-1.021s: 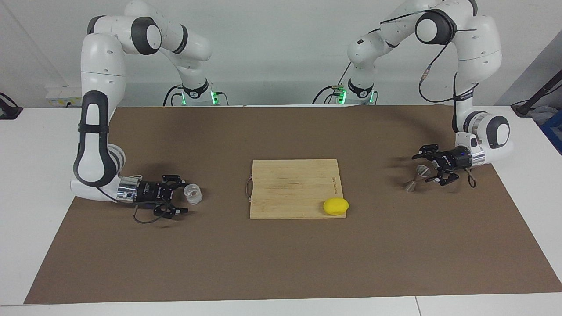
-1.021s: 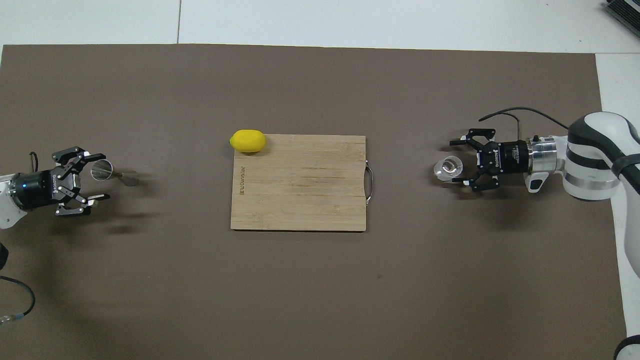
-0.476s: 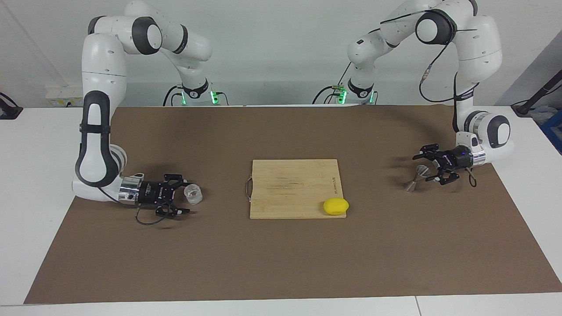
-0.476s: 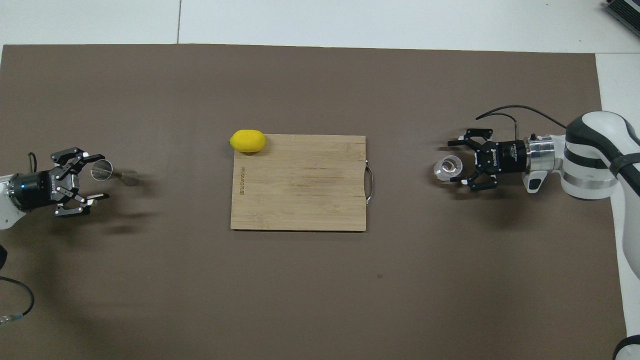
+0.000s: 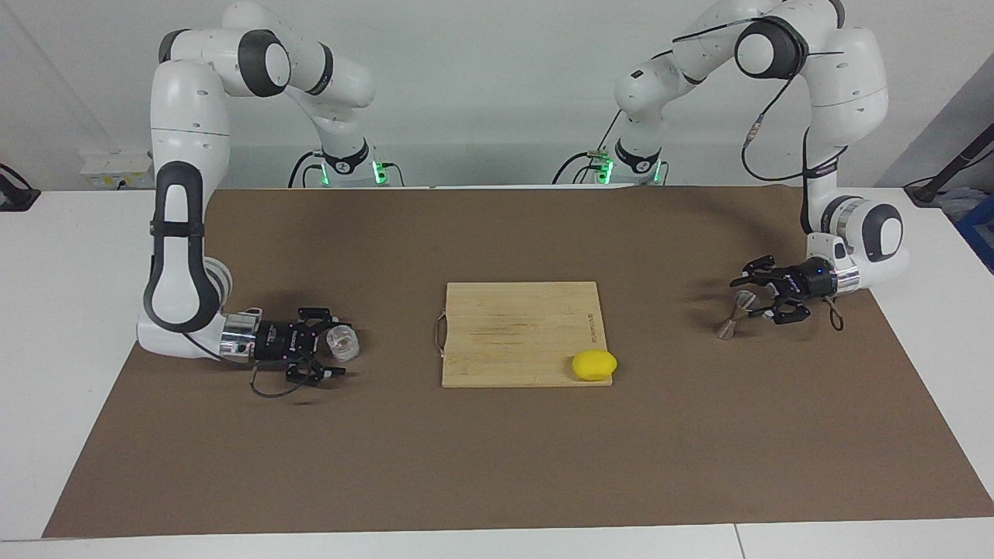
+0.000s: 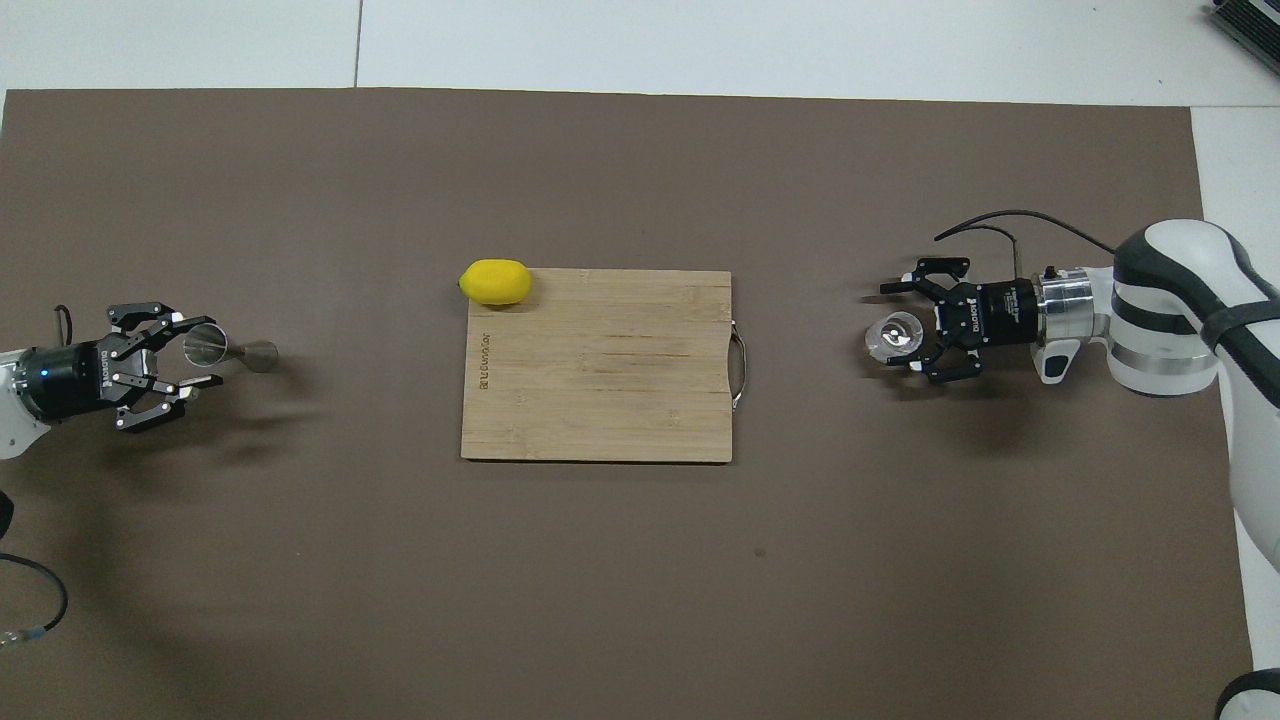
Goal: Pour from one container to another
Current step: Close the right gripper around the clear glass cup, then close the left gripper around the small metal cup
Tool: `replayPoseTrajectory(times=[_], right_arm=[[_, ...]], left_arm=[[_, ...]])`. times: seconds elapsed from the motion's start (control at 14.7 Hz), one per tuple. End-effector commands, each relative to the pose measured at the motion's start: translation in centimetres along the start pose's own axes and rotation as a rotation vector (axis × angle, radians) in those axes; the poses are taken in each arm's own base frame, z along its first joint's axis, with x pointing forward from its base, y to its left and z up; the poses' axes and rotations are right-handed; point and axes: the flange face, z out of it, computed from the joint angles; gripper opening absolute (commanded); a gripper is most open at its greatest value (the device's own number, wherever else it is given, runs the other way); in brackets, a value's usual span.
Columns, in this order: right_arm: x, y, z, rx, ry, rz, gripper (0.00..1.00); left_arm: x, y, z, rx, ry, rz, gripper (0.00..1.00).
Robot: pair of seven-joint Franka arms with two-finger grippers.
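The left gripper (image 5: 752, 303) is part-closed around the jigger (image 5: 734, 314) at its own table end. The right gripper (image 5: 335, 355) stands open around the glass (image 5: 342, 343), which rests on the mat at the right arm's end. Each grip should close squarely before lifting.

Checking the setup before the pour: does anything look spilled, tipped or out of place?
Nothing spilled or tipped. The glass and jigger stand upright at opposite ends of the mat, each with a tool at it. Only the lemon sits oddly, hanging over the corner of the board.
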Motion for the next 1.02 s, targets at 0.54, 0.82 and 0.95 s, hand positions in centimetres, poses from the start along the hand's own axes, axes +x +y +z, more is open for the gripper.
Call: replayPoseTrajectory(times=[0.54,0.82,0.95], right_arm=[[0.4,1.1,-0.3,-0.008,0.017,0.036,0.96],[-0.1,1.3,-0.8,0.010,0.019,0.077,0.95],[0.0,1.5,-0.6,0.009,0.019,0.082,0.95]], left_arm=[[0.9,-0.4,-0.4,0.021,0.008,0.028,0.13],[1.4,-0.8,0.5,0.003,0.006,0.036,0.10],[1.9,-1.0,0.6,0.000,0.000,0.049,0.09]])
